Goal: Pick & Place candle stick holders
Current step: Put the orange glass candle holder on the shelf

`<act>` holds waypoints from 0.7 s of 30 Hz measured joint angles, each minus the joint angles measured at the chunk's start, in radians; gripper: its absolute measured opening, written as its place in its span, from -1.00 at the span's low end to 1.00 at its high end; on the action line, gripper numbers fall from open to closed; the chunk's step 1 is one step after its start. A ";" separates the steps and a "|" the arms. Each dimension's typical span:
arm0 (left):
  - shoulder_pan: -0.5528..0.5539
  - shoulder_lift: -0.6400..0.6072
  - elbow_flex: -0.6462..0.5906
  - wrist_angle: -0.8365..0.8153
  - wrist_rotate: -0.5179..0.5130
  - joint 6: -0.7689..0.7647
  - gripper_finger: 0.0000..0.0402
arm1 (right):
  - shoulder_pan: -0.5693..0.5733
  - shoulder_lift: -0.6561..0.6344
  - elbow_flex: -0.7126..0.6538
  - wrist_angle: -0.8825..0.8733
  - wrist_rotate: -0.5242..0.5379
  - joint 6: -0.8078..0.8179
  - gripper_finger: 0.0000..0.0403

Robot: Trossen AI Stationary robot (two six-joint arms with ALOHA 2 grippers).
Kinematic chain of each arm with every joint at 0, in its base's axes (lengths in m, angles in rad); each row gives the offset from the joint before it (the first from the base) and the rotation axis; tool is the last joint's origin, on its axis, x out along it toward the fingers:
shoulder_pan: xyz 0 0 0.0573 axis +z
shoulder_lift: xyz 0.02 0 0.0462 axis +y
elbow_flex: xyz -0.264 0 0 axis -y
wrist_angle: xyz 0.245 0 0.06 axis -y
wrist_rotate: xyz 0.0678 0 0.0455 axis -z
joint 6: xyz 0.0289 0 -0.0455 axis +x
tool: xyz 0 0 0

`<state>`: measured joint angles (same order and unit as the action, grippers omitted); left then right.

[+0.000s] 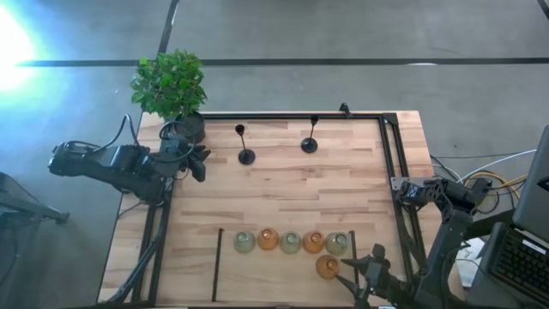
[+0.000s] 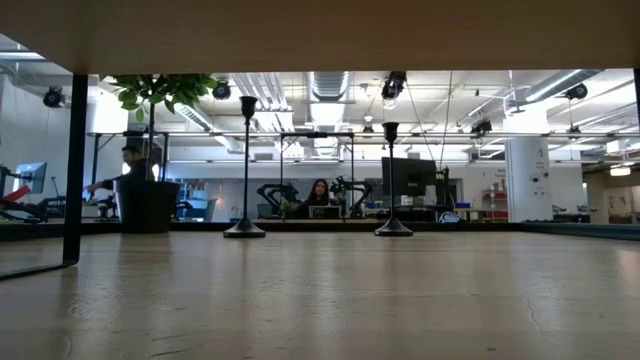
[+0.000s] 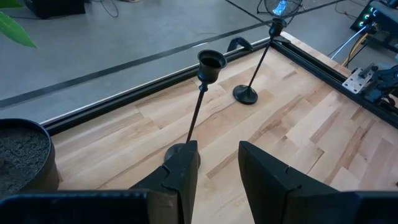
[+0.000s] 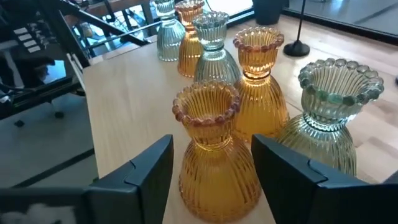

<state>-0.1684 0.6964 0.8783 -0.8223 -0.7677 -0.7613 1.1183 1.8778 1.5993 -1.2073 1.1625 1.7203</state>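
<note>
My right end effector [image 4: 211, 180] sits at the bench's five o'clock corner, fingers spread wide on either side of a lone amber holder [image 4: 214, 149] but not yet closed on it. That holder [image 1: 327, 267] stands just in front of a row of five glass holders [image 1: 291, 242] along the six o'clock edge, alternating pale green and amber. The worry here is crowding: the amber one behind it [image 4: 258, 87] and the green one [image 4: 329, 118] at its side are very near, so I judge that a finger swinging wide or a skewed closing could knock a neighbour and topple the row. The ribbed, bulbous glass also looks slippery; pinching on the swell of the body and not the narrower neck could let it squirt out. My left end effector [image 3: 214, 168] waits near ten o'clock, fingers moderately apart, facing the nearer black stemmed holder [image 3: 202, 93], with the second one [image 3: 255, 62] farther off toward twelve o'clock. Those tall thin stems on small bases would probably tip at a light touch, and the left arm is close to one. The only real container is the black pot [image 1: 187, 129] at eleven o'clock, holding soil and a leafy plant [image 1: 169, 83]; every holder cup I can see into looks empty.
</note>
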 joint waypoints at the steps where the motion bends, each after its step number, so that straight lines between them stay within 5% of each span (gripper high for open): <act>1: 0.000 0.000 0.000 0.000 0.000 0.002 -0.40 | 0.000 0.001 0.000 0.000 0.002 0.000 0.06; 15: 0.000 0.000 0.000 -0.001 0.000 0.003 -0.40 | -0.055 0.051 0.000 0.033 0.018 -0.003 0.07; 21: 0.000 0.000 0.000 -0.001 0.000 0.009 -0.40 | -0.063 0.051 0.000 0.045 0.018 -0.001 -0.07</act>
<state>-0.1688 0.6964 0.8783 -0.8230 -0.7673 -0.7521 1.0549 1.9289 1.5993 -1.1622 1.1805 1.7194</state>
